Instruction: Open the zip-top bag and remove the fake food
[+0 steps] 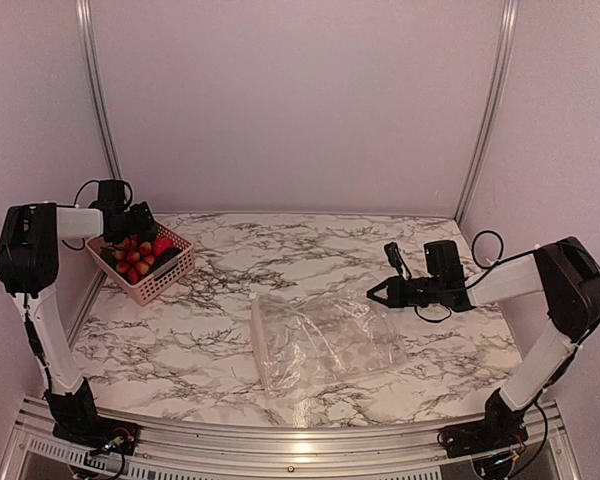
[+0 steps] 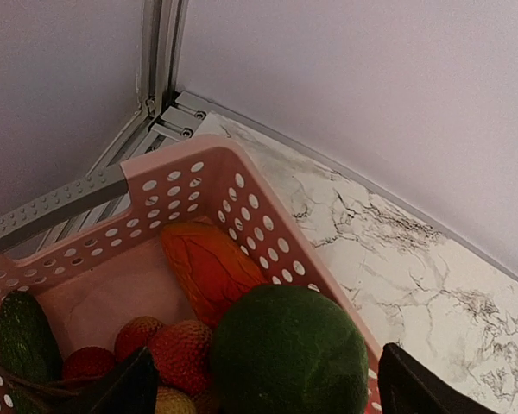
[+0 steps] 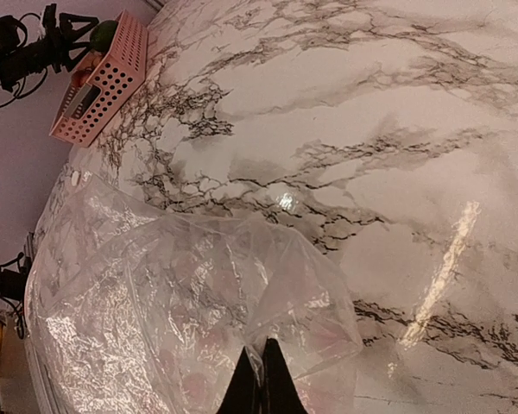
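Note:
The clear zip-top bag (image 1: 320, 342) lies crumpled and flat on the marble table, with no food visible inside it; it also covers the lower left of the right wrist view (image 3: 173, 302). My right gripper (image 1: 373, 293) is shut at the bag's far right corner, with a fold of the film pinched between its tips (image 3: 261, 347). The fake food (image 1: 138, 256) lies in the pink basket (image 1: 170, 278): a dark green ball (image 2: 289, 354), an orange piece (image 2: 209, 266), red strawberries (image 2: 181, 354) and a cucumber (image 2: 22, 341). My left gripper (image 1: 140, 222) is open above the basket, its fingers either side of the green ball (image 2: 268, 360) with small gaps.
The pink basket's rim (image 2: 268, 216) stands at the table's far left corner, close to the wall and the metal frame post (image 2: 160, 52). The basket also shows far off in the right wrist view (image 3: 104, 82). The enclosure walls close in on three sides.

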### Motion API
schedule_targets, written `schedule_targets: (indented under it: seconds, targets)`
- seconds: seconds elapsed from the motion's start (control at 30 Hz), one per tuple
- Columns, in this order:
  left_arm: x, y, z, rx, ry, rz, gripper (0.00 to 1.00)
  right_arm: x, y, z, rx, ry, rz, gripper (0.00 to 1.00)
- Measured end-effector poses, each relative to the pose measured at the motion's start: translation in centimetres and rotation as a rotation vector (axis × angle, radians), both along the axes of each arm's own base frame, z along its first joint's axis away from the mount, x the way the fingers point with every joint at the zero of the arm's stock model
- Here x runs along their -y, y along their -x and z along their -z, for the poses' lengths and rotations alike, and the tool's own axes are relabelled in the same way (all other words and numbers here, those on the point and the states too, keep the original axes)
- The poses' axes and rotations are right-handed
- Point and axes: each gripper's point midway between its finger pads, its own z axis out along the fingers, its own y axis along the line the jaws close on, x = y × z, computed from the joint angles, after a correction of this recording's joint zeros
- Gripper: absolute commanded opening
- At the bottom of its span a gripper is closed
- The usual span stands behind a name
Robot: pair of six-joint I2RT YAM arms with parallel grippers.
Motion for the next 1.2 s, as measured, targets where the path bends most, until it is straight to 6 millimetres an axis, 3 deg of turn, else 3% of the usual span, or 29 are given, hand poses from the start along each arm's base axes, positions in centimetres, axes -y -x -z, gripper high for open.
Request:
schedule_targets:
  seconds: [0.13, 0.23, 0.33, 0.57, 0.73, 0.97, 1.2]
  targets:
    - [0.7, 0.6, 0.4, -0.013, 0.005, 0.026, 0.93, 0.0, 0.0, -0.5, 0.009, -0.003, 0.0, 0.0]
    - [2.4, 2.4, 0.4, -0.018, 0.021, 0.078, 0.94, 0.0, 0.0, -1.3, 0.029, -0.011, -0.001, 0.0]
    - [6.4, 4.5, -0.8, 0.002, 0.051, 0.194, 0.92, -0.1, 0.0, -2.3, 0.056, -0.021, -0.003, 0.0]
    - [17.7, 10.8, -5.4, 0.137, 0.154, 0.558, 0.92, -0.1, 0.7, -3.6, 0.101, -0.049, -0.021, 0.0]
    - [23.7, 15.3, -5.0, 0.145, 0.212, 0.78, 0.91, -0.2, 1.4, -4.7, 0.141, -0.078, -0.038, 0.0]
    - [29.7, 19.0, -4.5, 0.134, 0.253, 0.991, 0.8, -0.5, 2.2, -6.4, 0.203, -0.12, -0.072, 0.0]
    - [33.8, 21.1, -4.0, 0.113, 0.263, 1.149, 0.68, -0.6, 2.7, -7.6, 0.237, -0.141, -0.096, 0.0]
